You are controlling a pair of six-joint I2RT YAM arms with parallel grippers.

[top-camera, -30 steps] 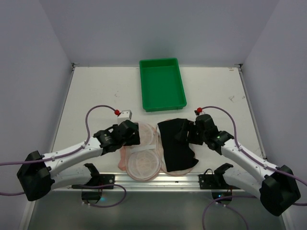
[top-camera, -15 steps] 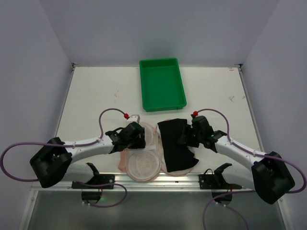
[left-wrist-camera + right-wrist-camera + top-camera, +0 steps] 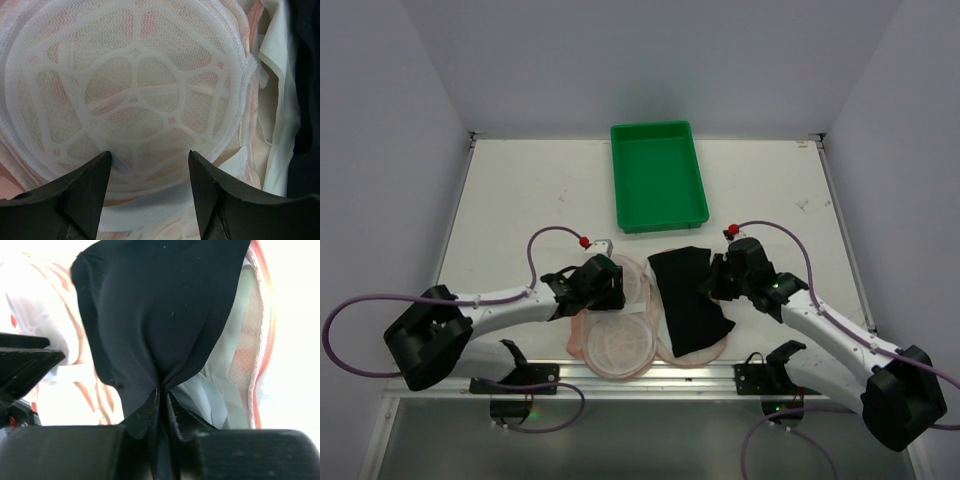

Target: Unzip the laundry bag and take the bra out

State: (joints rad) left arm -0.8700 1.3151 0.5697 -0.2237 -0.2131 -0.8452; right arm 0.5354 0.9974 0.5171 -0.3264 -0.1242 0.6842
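Laundry bag [image 3: 617,345]: pink floral, unzipped and spread flat at the near edge of the table [image 3: 520,200], between the two claws, pale lining upward.

Mesh dome [image 3: 135,85]: directly under the left claw [image 3: 150,157]. Its fingers [image 3: 80,190] stand spread, one to each side of the dome's near rim, probably to steady the bag while the other side pulls.

Bra [image 3: 155,315]: black, lying on the bag's right half. It is gathered into a fold where the right claw [image 3: 161,392] pinches it tight, apparently ready for lifting out.

Green tray [image 3: 617,180]: beyond both claws, well apart.
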